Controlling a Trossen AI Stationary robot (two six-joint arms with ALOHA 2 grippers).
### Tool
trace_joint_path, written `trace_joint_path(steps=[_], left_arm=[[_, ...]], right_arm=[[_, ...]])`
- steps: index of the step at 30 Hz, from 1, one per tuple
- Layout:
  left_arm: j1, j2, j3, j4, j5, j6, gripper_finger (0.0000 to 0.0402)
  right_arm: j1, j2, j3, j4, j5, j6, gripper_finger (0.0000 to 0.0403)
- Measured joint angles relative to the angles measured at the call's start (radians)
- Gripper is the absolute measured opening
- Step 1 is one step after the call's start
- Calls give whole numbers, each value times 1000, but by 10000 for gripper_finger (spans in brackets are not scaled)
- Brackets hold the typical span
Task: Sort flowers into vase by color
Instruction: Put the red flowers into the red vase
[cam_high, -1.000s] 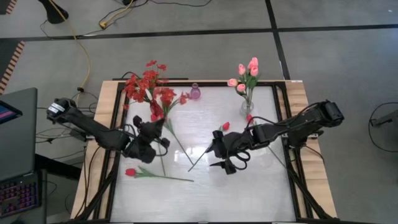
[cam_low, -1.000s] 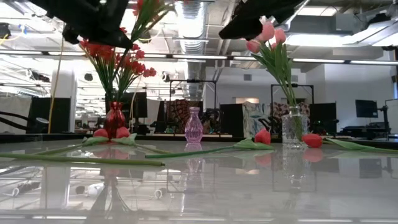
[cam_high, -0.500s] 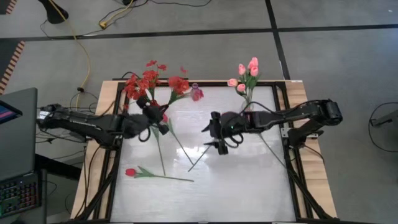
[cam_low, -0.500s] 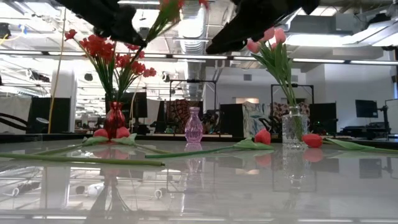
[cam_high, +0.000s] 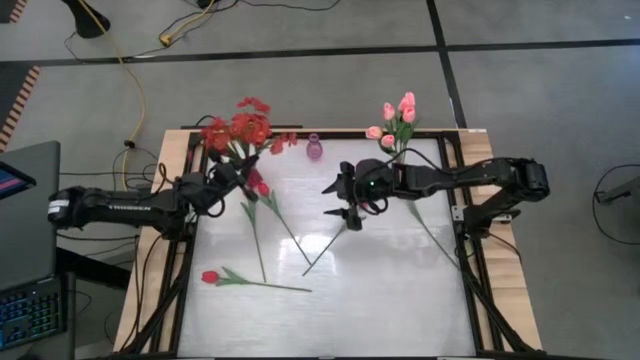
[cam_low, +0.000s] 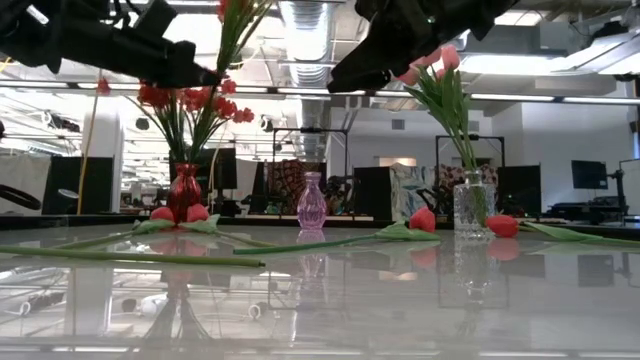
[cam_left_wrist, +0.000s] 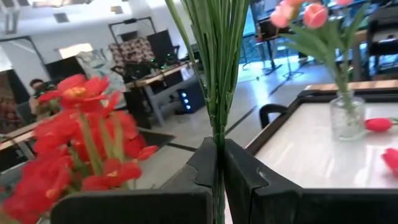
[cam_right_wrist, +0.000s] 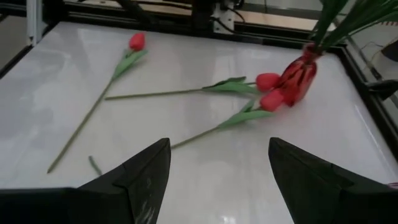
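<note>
My left gripper is shut on a spray of small red blossoms, whose green stems rise past its fingers. It hovers beside the red vase, which holds more red sprays. A small purple vase stands at the far edge. Pink tulips stand in a clear vase at the far right. Red tulips lie flat on the table, heads by the red vase; another lies near left. My right gripper hangs open above the table's middle, holding nothing. My left gripper pinches the spray's bundle of thin green stems between its two fingers. The fingers reach in level from the table's left and lie across the stems. The spray stands nearly upright, rising above the fingers, lifted clear of the table; its lower end is hidden by the gripper.
Long green stems cross the white tabletop between the arms. A red tulip lies by the clear vase. A raised dark frame runs along the table's edges. The near half of the table has bare room.
My left gripper has carried the spray toward the far edge and toward the red vase, rolling and turning as it went, still shut on the stems. My right gripper has gone toward the far edge, staying open.
</note>
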Motion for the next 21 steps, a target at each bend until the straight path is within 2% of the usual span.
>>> trace_joint_path(steps=[7,15,19,21], left_arm=[[42,12,-3,3,13,64,0],[32,6,3,54,198,146,0],[-31,6,28,20,190,160,0],[-82,7,28,0,131,165,0]], right_arm=[[-32,0,0,38,-3,-9,299],[-56,0,0,36,-23,-19,299],[-57,0,0,30,-43,-18,299],[-57,0,0,20,-44,-18,299]])
